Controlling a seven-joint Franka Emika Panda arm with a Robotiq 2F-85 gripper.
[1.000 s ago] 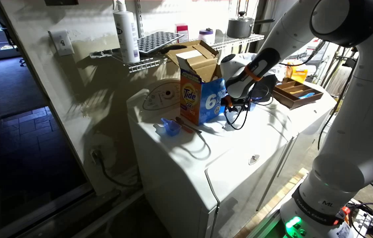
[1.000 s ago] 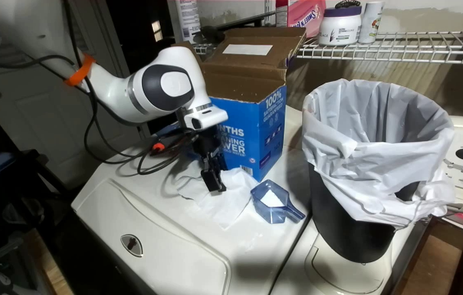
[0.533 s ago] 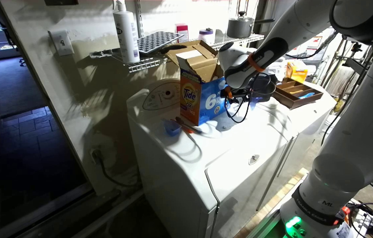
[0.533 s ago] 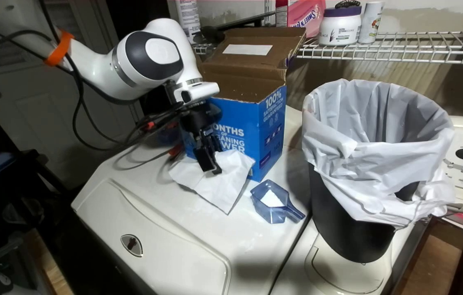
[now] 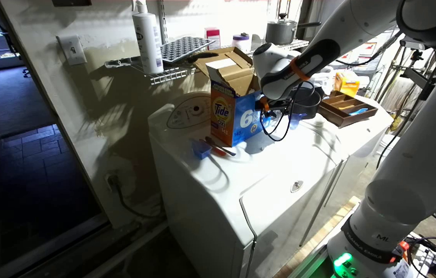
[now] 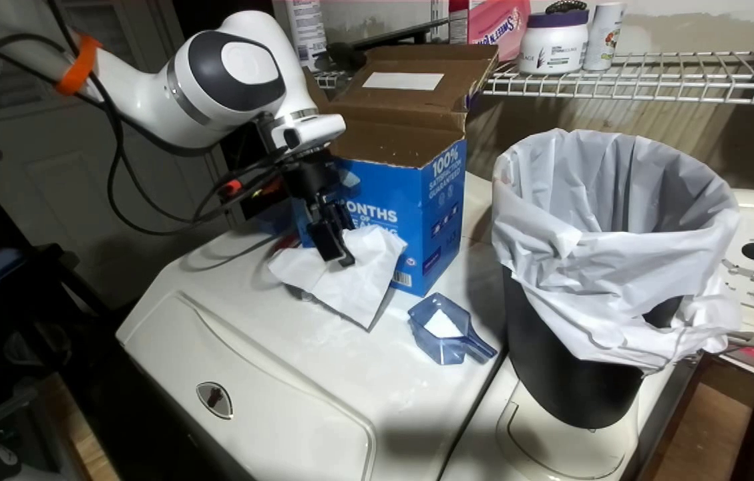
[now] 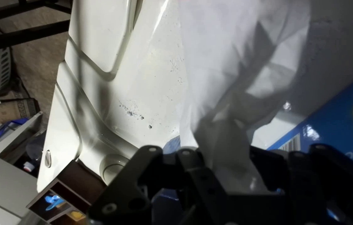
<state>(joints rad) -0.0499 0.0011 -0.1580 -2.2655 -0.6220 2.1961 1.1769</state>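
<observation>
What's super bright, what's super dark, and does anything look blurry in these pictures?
In an exterior view, the top of the machine is nearly washed out white, while the floor past the doorway fades toward black; in the wrist view, shadow darkens parts of the cloth, glare glints on the blue box, and the jaws, closed on the cloth, look nearly black and a bit soft.

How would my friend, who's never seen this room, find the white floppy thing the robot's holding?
Find the big open detergent box on top of the white appliance. In front of its blue face, the black gripper holds a creased white sheet. The liner nearby is white too, but it drapes over a black bin; only this sheet hangs from the gripper.
</observation>
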